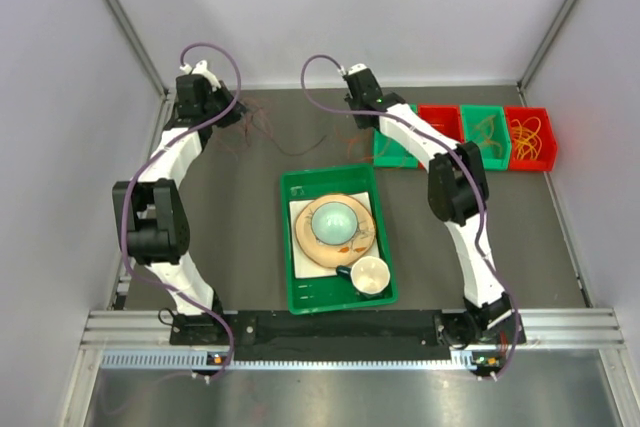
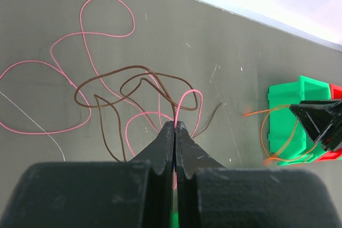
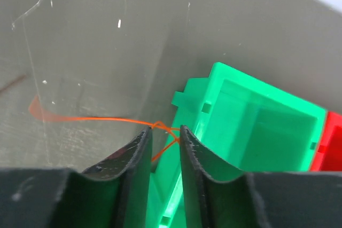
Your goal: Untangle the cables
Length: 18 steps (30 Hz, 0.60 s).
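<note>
Toward the far left corner of the bench, the left gripper (image 2: 175, 126) is pressed fully together on a pink cable (image 2: 189, 91). That cable's loops cross a brown cable (image 2: 141, 67) pinched along with it, a tangle only the left wrist view resolves. Mid-bench, the top view alone shows a green tray (image 1: 287, 247) of crockery. Further right, the right gripper (image 3: 164, 131) stands slightly parted, an orange cable (image 3: 91, 118) crossing the gap, beside a green bin (image 3: 256, 116).
</note>
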Tool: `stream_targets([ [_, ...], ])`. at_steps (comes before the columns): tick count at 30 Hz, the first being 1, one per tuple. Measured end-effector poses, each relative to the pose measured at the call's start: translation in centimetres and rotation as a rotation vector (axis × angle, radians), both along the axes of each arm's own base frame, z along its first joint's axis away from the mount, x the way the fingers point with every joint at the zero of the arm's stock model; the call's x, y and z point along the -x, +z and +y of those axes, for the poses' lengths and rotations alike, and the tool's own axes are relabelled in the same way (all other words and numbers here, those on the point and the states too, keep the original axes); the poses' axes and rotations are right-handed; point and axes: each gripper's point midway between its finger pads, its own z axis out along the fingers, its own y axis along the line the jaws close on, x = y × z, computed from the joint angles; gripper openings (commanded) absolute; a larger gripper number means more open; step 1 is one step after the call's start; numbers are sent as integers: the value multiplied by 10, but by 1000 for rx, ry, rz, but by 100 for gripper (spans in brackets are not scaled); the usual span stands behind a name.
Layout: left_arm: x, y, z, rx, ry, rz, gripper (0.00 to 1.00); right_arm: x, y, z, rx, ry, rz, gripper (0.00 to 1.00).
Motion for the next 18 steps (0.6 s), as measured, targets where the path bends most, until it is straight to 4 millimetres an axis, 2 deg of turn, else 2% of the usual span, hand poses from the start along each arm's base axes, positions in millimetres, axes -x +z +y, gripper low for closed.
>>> stream_targets([
  [10, -1, -7, 0, 1, -1, 16, 0, 0, 7, -3, 159, 53, -51, 34],
  [16, 0, -7, 0, 1, -1, 17, 0, 17, 6, -17, 184, 36, -31, 50],
  [17, 0, -7, 0, 1, -1, 17, 0, 21, 8, -18, 176, 33, -29, 60],
  [18, 0, -7, 0, 1, -2, 17, 0, 24, 10, -19, 165, 32, -30, 63],
])
